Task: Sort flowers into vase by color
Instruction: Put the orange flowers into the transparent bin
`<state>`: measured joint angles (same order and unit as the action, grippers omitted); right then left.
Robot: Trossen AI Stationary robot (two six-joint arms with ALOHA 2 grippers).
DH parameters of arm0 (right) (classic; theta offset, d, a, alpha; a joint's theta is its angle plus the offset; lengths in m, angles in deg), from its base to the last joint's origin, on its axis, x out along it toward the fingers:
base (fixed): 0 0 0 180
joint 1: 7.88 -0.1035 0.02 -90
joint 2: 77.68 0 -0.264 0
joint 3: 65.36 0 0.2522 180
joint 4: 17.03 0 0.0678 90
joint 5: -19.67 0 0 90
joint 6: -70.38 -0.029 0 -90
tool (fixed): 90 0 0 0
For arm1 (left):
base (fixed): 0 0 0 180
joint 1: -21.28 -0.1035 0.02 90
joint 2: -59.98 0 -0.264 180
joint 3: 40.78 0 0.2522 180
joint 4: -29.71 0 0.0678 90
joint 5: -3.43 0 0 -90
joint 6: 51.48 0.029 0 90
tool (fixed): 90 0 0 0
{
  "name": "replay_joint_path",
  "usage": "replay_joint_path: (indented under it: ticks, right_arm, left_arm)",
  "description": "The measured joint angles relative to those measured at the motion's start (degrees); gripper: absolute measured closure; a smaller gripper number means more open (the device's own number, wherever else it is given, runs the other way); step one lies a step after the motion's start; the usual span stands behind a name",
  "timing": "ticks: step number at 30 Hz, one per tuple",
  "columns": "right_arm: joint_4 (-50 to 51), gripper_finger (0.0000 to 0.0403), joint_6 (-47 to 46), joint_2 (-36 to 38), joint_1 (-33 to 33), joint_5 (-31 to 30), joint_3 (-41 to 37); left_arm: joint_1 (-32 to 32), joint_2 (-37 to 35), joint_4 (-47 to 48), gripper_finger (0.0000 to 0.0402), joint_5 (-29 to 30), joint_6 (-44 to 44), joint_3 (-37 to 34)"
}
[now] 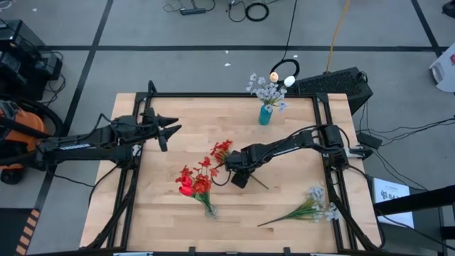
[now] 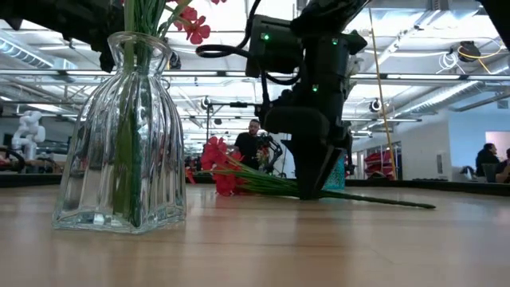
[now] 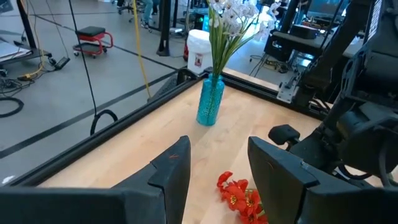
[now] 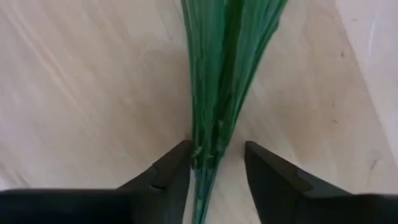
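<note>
**Sorting half done: one red stem under my fingers, one white bunch waiting**

Counting what stood sorted, I found white sprays (image 1: 266,89) already upright in the blue vase (image 1: 265,115) at the far edge of the table (image 1: 178,220), and red flowers (image 1: 190,182) gathered in the clear vase (image 2: 119,143) near the front edge. Two lots were left lying flat: a red stem (image 1: 221,151) at mid-table and a white bunch (image 1: 313,204) toward the front right corner.

My right gripper (image 1: 239,174) was down on the red stem's green stalk (image 4: 214,74). Its fingers (image 4: 168,174) stood spread, one on each side of the stalk, with a gap showing on the right side, so I judged the stem not yet gripped. The low view showed the stalk resting on the wood and the blooms barely clear of it.

My left gripper (image 1: 169,130) hung over the left part of the table, fingers apart and empty.

By my reckoning the red stem belonged in the clear vase and the white bunch in the blue one.
</note>
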<state>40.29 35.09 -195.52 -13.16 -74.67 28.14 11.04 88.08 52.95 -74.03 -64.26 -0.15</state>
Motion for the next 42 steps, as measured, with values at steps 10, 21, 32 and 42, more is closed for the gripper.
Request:
replay_joint_path:
  ticks: [10,21,32,42]
  right_arm:
    - [6.2,0.0387,-3.2,0.5,-0.6,-0.6,0.0]
    - [13.8,0.0398,-23.4,15.2,-11.8,-21.7,-0.4]
    - [-4.3,0.0398,-26.1,20.2,-24.6,-45.6,-0.3]
    - [-12.4,0.0398,-24.7,20.1,-29.8,-49.2,-0.3]
  left_arm:
    - [0.0,0.0,0.1,0.0235,0.0,0.3,0.0]
    - [0.0,-0.5,-0.1,0.0235,-1.0,8.6,0.2]
    - [1.0,-0.5,-1.8,0.0235,-5.7,9.0,0.2]
    - [14.0,-0.4,-5.3,0.0252,0.9,7.1,0.2]
